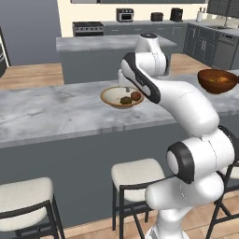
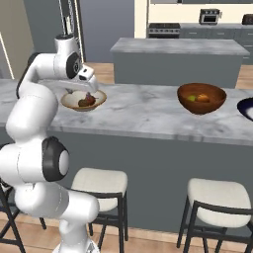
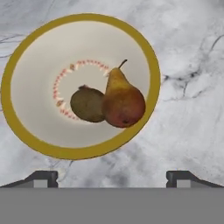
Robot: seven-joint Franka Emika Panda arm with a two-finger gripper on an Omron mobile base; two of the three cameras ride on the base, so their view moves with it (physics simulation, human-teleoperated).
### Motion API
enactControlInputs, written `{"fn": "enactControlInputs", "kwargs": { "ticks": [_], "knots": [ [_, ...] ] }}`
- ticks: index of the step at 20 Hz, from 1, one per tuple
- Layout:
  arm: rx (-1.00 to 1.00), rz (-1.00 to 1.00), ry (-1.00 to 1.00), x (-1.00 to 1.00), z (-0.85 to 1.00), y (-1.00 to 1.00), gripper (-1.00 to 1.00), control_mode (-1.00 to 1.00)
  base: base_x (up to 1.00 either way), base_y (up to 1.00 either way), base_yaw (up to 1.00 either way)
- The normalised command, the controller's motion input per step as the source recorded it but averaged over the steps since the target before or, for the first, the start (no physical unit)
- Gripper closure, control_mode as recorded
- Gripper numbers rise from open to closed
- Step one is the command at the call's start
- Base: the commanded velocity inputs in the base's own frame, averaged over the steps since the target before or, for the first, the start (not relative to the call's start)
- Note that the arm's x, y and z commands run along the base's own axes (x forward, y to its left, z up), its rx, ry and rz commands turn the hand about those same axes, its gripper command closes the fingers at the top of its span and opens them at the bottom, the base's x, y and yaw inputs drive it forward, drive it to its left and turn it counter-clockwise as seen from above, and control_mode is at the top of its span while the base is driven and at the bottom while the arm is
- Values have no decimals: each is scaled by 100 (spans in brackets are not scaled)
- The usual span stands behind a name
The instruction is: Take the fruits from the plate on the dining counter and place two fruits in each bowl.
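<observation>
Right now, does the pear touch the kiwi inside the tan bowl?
Touching. In the hand view the pear leans against the kiwi with no gap between them, inside the tan bowl.

no readable text, no labels, no brands, no numbers, no signs on any surface

**Fruit paired off in two bowls on marble worktop**

A tan-beige bowl (image 3: 26, 131) with a mustard rim stands upright on the grey-white veined worktop (image 1: 46, 116), holding a reddish-brown pear (image 3: 122, 100) lying on its side, stem pointing away, touching a dark brown kiwi (image 3: 87, 104). Well apart along the same worktop, a glossy reddish-brown wooden bowl (image 2: 188, 101) holds yellow and orange fruits (image 2: 198, 98) (too small to identify). A navy plate rim (image 2: 246, 108) shows beyond it.
</observation>
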Motion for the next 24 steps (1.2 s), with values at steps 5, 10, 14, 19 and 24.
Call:
{"fn": "enactControlInputs", "kwargs": {
  "ticks": [5, 10, 14, 19, 24],
  "knots": [
    [-1, -3, 0, -97, 17, -4, -100, -100, 0, 0, 0],
    [0, 0, -1, -100, 3, -41, -100, -100, 0, 0, 0],
    [0, 0, 0, -100, 31, -51, -100, -100, 0, 0, 0],
    [-1, 0, 0, -100, 18, -19, -100, -100, 0, 0, 0],
    [-3, 5, -4, -50, 10, 40, -100, -100, 0, 0, 0]
  ]
}}
